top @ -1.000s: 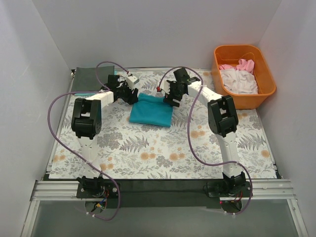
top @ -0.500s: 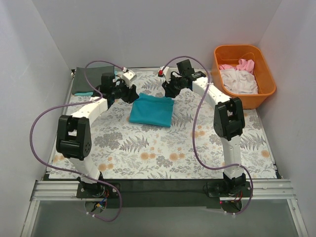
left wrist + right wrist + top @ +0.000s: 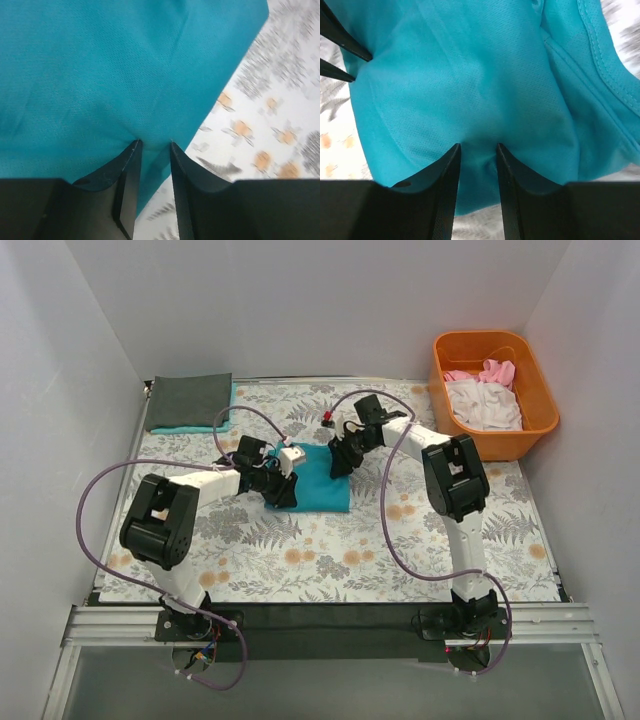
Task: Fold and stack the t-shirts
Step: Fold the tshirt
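Observation:
A folded teal t-shirt (image 3: 318, 485) lies on the floral table covering, mid-table. My left gripper (image 3: 286, 485) is at its left side, jaws nearly closed and pinching teal cloth (image 3: 125, 65) between the tips (image 3: 153, 144). My right gripper (image 3: 340, 460) is at the shirt's far right part, also pinching a pucker of teal cloth (image 3: 470, 75) between its tips (image 3: 477, 146). The left gripper's fingertips (image 3: 342, 47) show in the right wrist view. A folded dark grey t-shirt (image 3: 190, 400) lies at the back left on a teal one (image 3: 190, 428). White (image 3: 485, 405) and pink (image 3: 497, 371) shirts lie in the tub.
The orange plastic tub (image 3: 535, 425) stands at the back right against the wall. White walls close in the left, back and right sides. The floral covering (image 3: 330, 560) spreads between the shirt and the arm bases.
Both grippers came down from the shirt's far edge onto the shirt, the left one moving near and right. The teal shirt now lies a little nearer the arm bases.

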`<state>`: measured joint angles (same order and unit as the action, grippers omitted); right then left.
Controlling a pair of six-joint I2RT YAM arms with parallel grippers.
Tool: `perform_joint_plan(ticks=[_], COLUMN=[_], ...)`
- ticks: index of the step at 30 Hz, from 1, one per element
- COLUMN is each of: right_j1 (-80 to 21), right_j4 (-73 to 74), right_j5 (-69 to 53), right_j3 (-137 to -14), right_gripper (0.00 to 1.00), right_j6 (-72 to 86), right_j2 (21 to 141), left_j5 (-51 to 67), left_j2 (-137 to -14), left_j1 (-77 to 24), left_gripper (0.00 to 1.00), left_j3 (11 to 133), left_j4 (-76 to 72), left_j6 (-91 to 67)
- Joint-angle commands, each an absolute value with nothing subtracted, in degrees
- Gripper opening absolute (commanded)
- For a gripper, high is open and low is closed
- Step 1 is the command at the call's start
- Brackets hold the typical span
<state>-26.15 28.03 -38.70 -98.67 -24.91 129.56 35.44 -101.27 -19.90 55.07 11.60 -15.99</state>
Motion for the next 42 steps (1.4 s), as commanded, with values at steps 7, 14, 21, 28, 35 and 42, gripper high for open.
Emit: perform_joint_plan(ticks=[7,14,21,28,35,42], right_j1=[-31.1,-27.7,-25.0,-25.0,-25.1,-25.6], right_j4=[32.2,34.5,33.9,32.3,32.3,32.3], right_j5=[-46.8,-48.5,-46.3,-46.1,-46.9,-48.3], right_j3=[-75.2,-78.6,-96.0,-108.1,-107.9,-101.6], right_gripper=[0.37,0.44,0.40,0.42,0.41,0.46], right_j6=[-26.7,-25.6,-19.2,-14.5,-15.9,-19.2], right_j2=[110.0,99.6,117.6,130.9,132.5,128.8], left_j5=[46.7,46.5,43.5,44.4,42.5,44.7], left_j2=[-82.6,-69.6,-81.1,-96.1,-90.4,-88.8], left_j1=[-25.0,-24.9,-24.4,-22.7,-28.3,-32.7], left_gripper=[0.29,0.49,0.50,0.44,0.42,0.39], left_j3=[47.2,50.2,54.4,63.6,50.3,47.0], left_j4=[39.1,38.7,23.1,27.3,26.5,23.5], left_j6=[-7.2,-8.0,6.9,12.8,3.0,-16.7])
